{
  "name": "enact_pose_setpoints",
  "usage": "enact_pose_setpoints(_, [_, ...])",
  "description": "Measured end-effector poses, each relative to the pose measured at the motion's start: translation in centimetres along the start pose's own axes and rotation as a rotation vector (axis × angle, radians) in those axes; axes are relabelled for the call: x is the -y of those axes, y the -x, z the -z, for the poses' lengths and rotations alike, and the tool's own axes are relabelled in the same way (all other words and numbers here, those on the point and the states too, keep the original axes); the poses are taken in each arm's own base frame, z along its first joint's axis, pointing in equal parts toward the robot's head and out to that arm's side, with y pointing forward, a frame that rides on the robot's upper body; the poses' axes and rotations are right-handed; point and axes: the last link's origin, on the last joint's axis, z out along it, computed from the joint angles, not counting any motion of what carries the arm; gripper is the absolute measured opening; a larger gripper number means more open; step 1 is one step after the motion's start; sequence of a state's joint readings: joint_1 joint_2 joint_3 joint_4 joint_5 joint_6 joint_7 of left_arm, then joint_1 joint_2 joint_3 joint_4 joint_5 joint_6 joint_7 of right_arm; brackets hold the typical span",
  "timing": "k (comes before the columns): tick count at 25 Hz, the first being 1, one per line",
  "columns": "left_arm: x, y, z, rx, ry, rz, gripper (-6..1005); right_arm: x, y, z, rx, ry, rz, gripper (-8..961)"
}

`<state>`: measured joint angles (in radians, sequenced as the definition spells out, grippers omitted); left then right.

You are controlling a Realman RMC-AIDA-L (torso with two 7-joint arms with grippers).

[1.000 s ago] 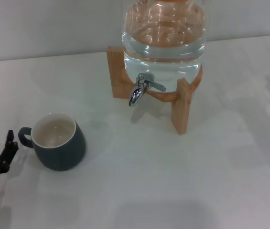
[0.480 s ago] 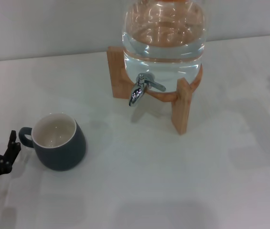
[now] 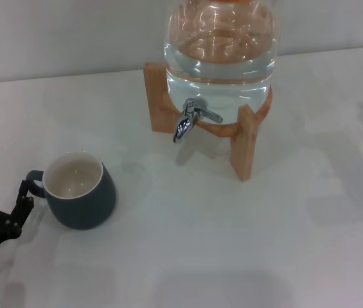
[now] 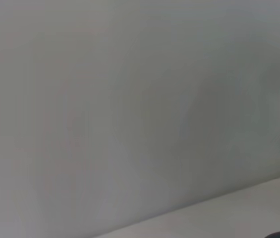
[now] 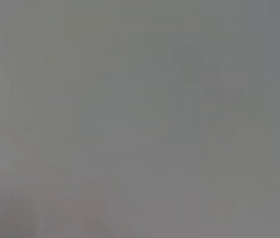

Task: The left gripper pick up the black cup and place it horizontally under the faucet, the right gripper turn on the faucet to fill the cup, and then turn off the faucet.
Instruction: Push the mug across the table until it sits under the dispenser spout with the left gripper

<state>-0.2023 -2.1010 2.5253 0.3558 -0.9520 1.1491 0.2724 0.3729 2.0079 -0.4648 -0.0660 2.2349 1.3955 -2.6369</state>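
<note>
The black cup (image 3: 79,192) stands upright on the white table at the left of the head view, its cream inside showing and its loop handle pointing left. My left gripper (image 3: 20,200) reaches in from the lower left corner, and its black tip sits right beside the handle, close to touching it. The faucet (image 3: 188,120), a chrome tap with a short lever pointing right, hangs from the clear glass jar (image 3: 220,45) at the back centre. Nothing stands under its spout. The right gripper is out of view. Neither wrist view shows the faucet, and only the left one shows an edge of the cup.
The jar, filled with water, rests on a wooden stand (image 3: 246,142) whose legs reach toward the table's middle. A pale wall runs behind the white table (image 3: 220,224). The left wrist view shows only wall, a strip of table and an edge of the cup.
My left gripper has crept to the right, from a gap left of the cup's handle to right beside it. The cup, faucet and jar have stayed put.
</note>
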Motion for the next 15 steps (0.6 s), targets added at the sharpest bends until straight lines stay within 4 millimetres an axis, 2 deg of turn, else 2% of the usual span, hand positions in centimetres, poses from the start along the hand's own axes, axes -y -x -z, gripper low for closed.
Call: enact_pose_setpoints(15, [-0.42, -0.06, -0.01, -0.003, 0.024, -0.008, 862, 0.10, 0.05, -0.19, -0.002, -0.001, 0.008, 844])
